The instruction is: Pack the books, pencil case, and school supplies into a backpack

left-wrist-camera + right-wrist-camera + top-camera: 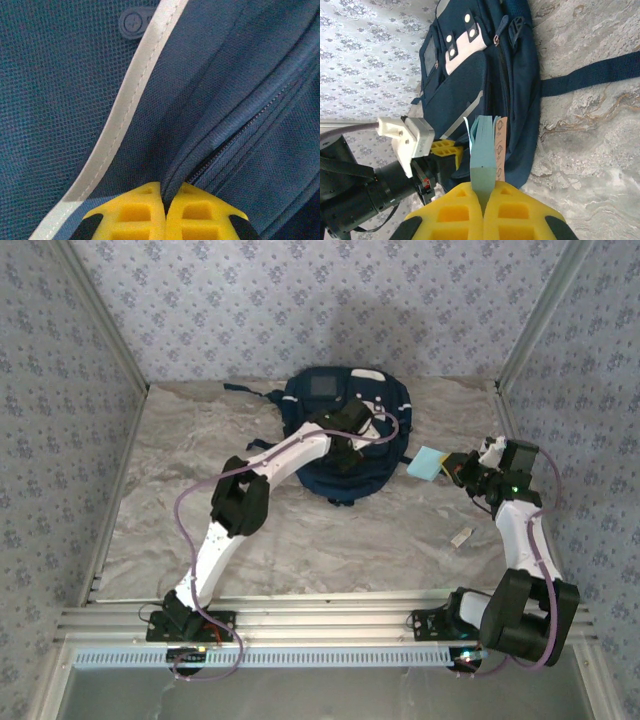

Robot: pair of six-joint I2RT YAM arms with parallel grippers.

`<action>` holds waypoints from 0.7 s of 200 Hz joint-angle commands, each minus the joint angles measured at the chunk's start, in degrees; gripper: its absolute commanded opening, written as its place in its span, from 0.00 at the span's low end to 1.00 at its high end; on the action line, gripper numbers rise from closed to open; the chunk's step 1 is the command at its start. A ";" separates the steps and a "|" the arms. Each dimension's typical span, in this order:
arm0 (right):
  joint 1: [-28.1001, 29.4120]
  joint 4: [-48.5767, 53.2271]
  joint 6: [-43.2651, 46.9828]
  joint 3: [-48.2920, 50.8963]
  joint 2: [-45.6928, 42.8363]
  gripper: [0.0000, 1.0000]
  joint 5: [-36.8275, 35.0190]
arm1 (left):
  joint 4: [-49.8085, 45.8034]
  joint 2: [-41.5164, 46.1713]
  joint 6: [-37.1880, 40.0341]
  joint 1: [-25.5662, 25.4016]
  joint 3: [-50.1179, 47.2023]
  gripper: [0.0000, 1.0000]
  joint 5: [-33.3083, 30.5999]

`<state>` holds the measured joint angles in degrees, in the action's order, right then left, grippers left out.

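Pinching a fold of the backpack (365, 472) by its zip (235, 135), the left tool (165, 210) is closed tight. The right tool (484, 200) grips the blue pad (482, 150), held just right of the backpack.

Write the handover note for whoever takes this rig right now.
Left gripper: shut on a fold of the backpack beside its zipper.
Right gripper: shut on the light-blue note pad, held beside the backpack.
Backpack: lying at the far middle of the table.
Done: pad picked up; the backpack's contents cannot be told.
Left: put the pad in, then close up.
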<state>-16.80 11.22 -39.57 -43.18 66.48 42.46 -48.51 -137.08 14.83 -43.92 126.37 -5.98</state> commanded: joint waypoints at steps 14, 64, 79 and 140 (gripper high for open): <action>0.14 1.42 0.37 0.03 -1.75 0.00 0.98 | -6.29 3.07 -6.40 1.42 7.05 0.00 7.80; 3.34 -4.81 -5.13 1.75 -1.60 0.00 -0.15 | -11.13 3.58 -15.23 3.60 16.33 0.00 20.66; 6.02 -9.22 -8.50 2.43 -1.01 0.00 -1.59 | -11.44 3.55 -18.31 4.06 18.16 0.00 26.70; 14.56 -20.72 -17.27 1.83 5.59 0.00 -7.68 | -6.95 3.54 -29.66 3.92 19.93 0.00 38.74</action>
<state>-4.19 -3.16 -52.01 -40.75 69.65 37.45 -58.72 -136.97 -7.92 -39.53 142.58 23.88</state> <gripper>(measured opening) 0.044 0.053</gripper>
